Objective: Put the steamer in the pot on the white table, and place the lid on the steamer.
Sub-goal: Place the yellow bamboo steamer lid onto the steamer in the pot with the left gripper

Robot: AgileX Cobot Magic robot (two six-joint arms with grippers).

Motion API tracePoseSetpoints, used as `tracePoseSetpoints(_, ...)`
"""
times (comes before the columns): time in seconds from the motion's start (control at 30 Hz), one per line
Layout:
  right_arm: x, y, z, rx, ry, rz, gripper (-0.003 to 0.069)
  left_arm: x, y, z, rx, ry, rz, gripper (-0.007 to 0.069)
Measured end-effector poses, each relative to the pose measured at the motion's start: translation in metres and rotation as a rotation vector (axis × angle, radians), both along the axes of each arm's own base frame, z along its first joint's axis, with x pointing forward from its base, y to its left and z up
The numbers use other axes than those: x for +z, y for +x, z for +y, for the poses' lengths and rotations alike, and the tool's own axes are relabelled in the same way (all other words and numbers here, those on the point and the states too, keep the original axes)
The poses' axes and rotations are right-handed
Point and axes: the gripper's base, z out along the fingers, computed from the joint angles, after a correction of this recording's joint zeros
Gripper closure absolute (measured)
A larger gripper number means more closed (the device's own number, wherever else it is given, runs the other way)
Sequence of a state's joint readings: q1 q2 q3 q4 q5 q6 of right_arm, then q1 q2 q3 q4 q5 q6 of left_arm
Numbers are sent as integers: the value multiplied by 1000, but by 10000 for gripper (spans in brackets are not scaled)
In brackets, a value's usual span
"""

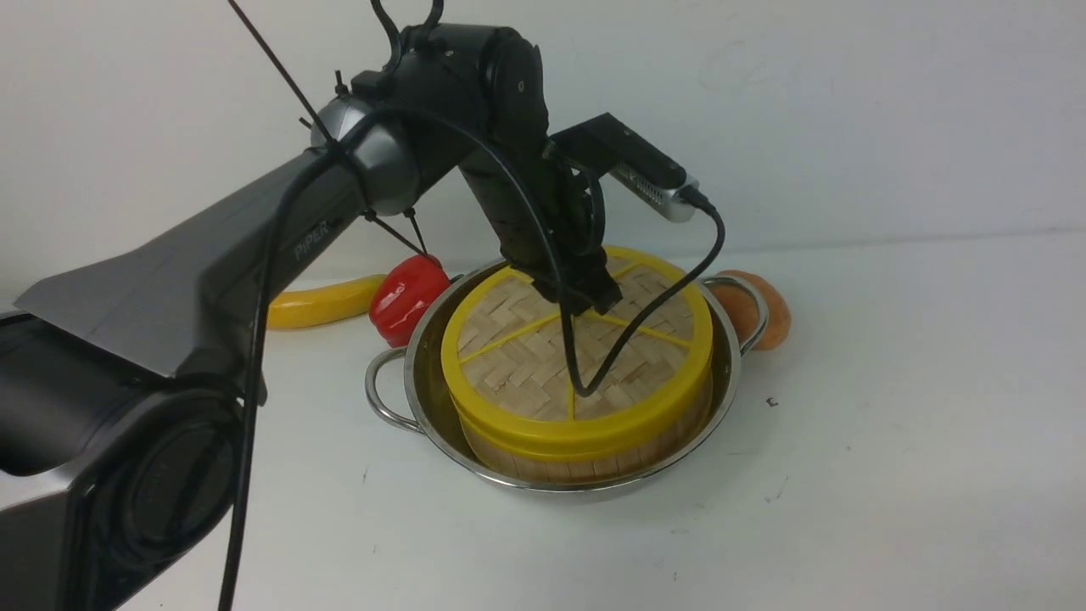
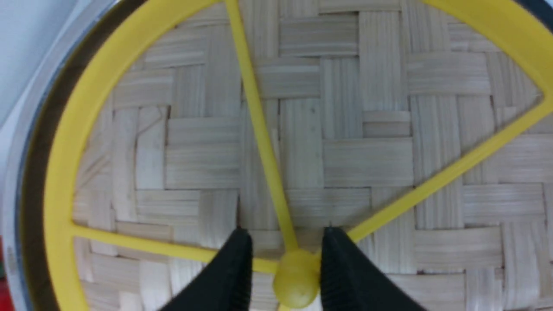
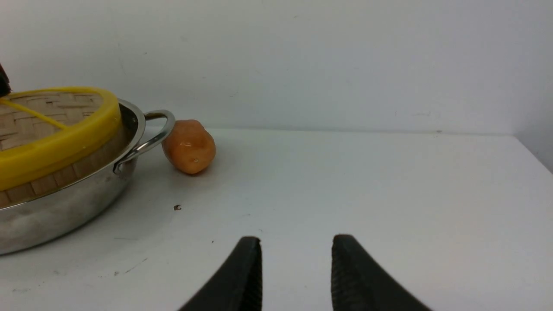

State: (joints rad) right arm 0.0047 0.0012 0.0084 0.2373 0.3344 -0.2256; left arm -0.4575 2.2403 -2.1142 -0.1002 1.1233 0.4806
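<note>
White table (image 1: 891, 475): plain white top, a few dark specks, carries everything.
Left arm (image 1: 254, 246): reaches in from 9 o'clock and bends down over the pot's middle.
Pot (image 1: 424, 399): shiny steel, centre of the front view, loop handles at 3 and 9 o'clock.
Steamer (image 1: 594, 462): stands inside the pot, its slatted wall showing below the yellow band.
Lid (image 1: 517, 373): sits flat on the steamer, woven face up, yellow spokes meeting at a small knob (image 2: 297, 280).
Left gripper (image 2: 285, 259): fingers (image 2: 233, 276) parted either side of the knob, with a gap on one side; released.
Right gripper (image 3: 297, 268): fingers spread over bare table, holding nothing.
Banana (image 1: 322, 303): 10 o'clock of the pot.
Red pepper (image 1: 405, 297): beside the banana, at the rim.
Orange item (image 1: 764, 318): 2 o'clock, by the handle.
</note>
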Motion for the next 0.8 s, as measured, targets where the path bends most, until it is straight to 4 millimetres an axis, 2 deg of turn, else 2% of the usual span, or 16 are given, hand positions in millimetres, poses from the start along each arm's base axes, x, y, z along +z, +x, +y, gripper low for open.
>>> tracePoseSetpoints(0.1,0,0,0,0,0,0,410,0,1,2,3,28,-11,307)
tracePoseSetpoints(0.23,0,0,0,0,0,0,410,0,1,4,34,40,-8,232)
tracePoseSetpoints(0.4,0,0,0,0,0,0,410,-1,-1,6,71,44,33,208)
tracePoseSetpoints(0.8,0,0,0,0,0,0,410,-4,-4,7,100,58,76,207)
